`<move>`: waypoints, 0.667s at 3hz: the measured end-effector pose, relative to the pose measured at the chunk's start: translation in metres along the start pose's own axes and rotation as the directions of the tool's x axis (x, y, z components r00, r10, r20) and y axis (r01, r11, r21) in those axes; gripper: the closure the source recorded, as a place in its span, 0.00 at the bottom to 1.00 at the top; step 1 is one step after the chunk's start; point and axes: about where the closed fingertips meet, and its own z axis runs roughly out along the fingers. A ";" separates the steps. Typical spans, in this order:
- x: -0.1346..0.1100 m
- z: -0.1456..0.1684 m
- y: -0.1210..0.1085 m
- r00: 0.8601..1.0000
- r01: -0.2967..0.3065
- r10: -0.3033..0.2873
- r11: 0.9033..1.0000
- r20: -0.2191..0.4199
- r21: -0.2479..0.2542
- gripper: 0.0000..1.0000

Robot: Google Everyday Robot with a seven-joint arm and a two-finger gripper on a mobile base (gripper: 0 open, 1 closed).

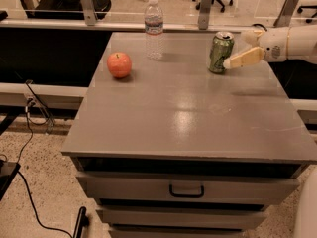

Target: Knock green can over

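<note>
The green can (219,52), with a silver top and pale markings, stands on the grey cabinet top (188,113) at the back right. My gripper (235,48) reaches in from the right edge at can height, its cream fingers spread apart. The nearer finger (243,58) has its tip in front of the can's lower right side. The farther finger (250,34) is behind and to the right of the can. Nothing is held.
A clear plastic water bottle (154,29) stands at the back centre, left of the can. A red apple (119,64) lies to the left. Drawers with a handle (186,190) are below the front edge. Cables (29,133) run on the floor at left.
</note>
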 end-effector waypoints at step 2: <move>-0.005 0.022 0.001 0.993 -0.050 0.049 0.999 0.103 0.001 0.00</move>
